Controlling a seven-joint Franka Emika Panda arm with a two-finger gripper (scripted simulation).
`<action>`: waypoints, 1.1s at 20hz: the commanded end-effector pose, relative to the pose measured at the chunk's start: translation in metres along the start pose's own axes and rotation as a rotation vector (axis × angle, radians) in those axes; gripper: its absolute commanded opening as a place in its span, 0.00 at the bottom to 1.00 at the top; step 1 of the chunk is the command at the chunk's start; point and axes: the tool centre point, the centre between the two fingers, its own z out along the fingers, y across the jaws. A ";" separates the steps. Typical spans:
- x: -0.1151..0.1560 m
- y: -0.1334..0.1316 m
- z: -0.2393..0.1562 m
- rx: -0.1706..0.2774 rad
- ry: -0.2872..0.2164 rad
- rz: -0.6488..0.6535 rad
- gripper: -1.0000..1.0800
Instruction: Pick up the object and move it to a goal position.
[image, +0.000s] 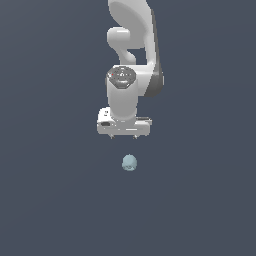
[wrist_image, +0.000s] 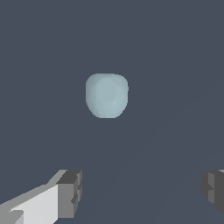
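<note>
The object is a small pale blue-grey roundish ball (image: 129, 163) lying on the dark grey floor, below the white gripper in the exterior view. It also shows in the wrist view (wrist_image: 107, 95), ahead of the fingers. My gripper (image: 124, 136) hangs above it, apart from it, pointing down. In the wrist view the gripper (wrist_image: 142, 192) is open and empty, with one grey pad (wrist_image: 70, 193) and the other (wrist_image: 213, 189) far apart. The ball is much narrower than the gap between them.
A plain dark grey floor (image: 55, 200) fills both views. The white arm (image: 132, 40) rises behind the gripper in the exterior view.
</note>
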 end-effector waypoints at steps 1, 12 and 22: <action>0.000 0.000 0.000 0.000 0.000 0.000 0.96; 0.001 -0.005 -0.005 0.013 -0.008 0.009 0.96; 0.011 -0.008 0.002 0.011 0.001 0.011 0.96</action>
